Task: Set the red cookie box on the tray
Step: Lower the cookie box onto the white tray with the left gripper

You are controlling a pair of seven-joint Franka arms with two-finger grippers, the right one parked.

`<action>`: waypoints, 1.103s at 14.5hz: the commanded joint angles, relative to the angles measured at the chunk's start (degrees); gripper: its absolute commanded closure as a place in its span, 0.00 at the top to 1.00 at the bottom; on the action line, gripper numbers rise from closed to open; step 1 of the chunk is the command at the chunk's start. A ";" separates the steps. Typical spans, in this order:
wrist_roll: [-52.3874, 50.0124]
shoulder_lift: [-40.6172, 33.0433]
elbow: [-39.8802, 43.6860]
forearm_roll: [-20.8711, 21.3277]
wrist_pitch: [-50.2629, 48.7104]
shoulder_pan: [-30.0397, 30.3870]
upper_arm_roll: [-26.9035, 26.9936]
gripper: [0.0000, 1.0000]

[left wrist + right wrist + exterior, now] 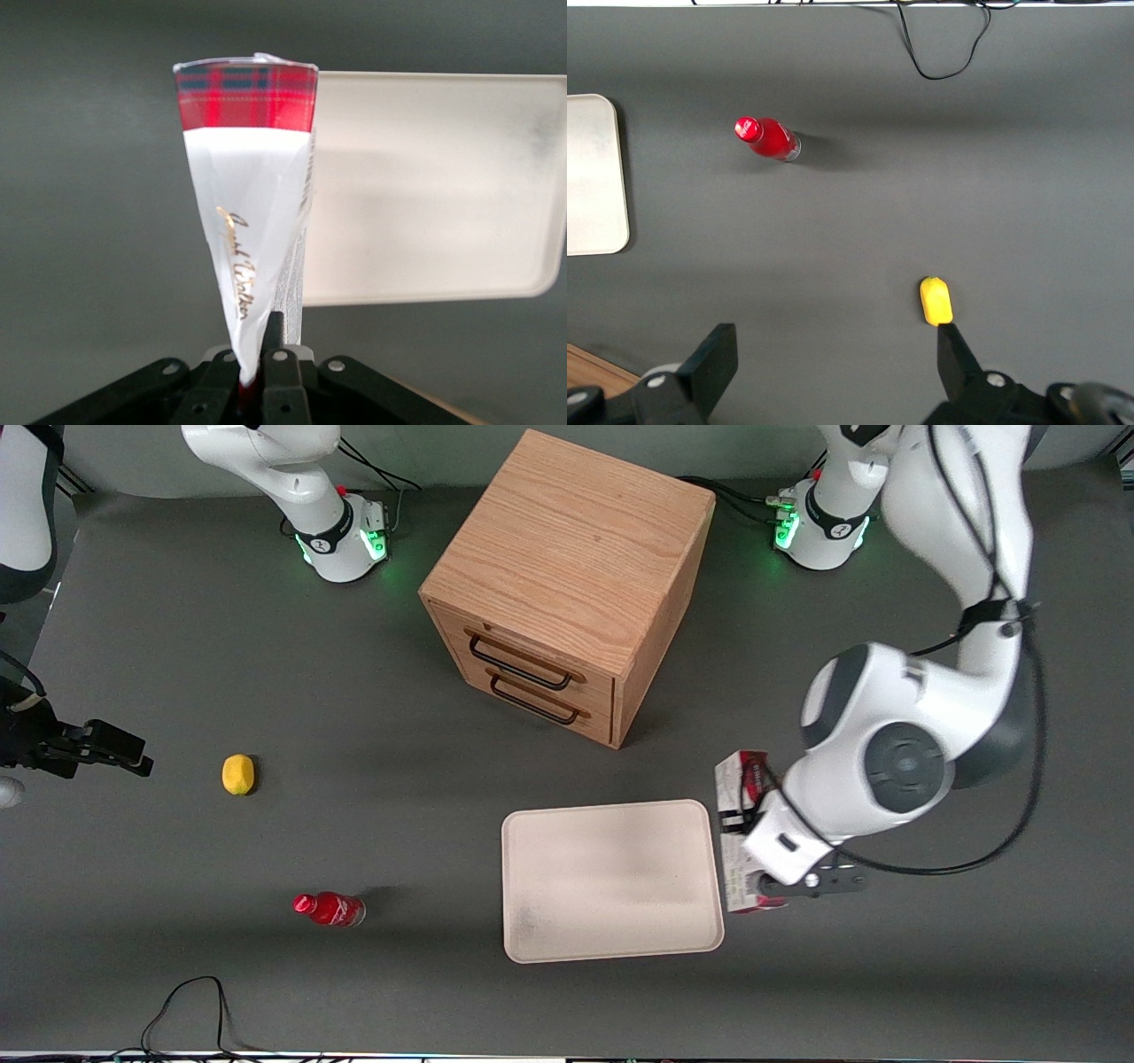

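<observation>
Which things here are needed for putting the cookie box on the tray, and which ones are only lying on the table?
Needed:
- red cookie box, held on edge beside the tray
- tray, nothing on it yet
- gripper, shut on the box

Only lying about:
- wooden drawer cabinet
- small red bottle, toward the parked arm's end
- yellow lemon-like object, also toward that end

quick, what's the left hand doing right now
Left hand: shut on the red cookie box, holding it on edge just beside the tray, above the table.
</observation>
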 commanded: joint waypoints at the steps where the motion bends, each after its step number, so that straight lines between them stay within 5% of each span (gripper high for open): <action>1: -5.13 4.91 2.87 2.55 4.13 -2.35 0.68 0.00; 14: -7.79 15.38 1.91 5.19 15.22 -3.85 1.03 0.00; 15: -7.44 15.21 1.12 7.01 15.39 -3.94 1.03 0.90; 16: -7.52 14.95 0.76 9.99 15.57 -4.29 1.03 1.00</action>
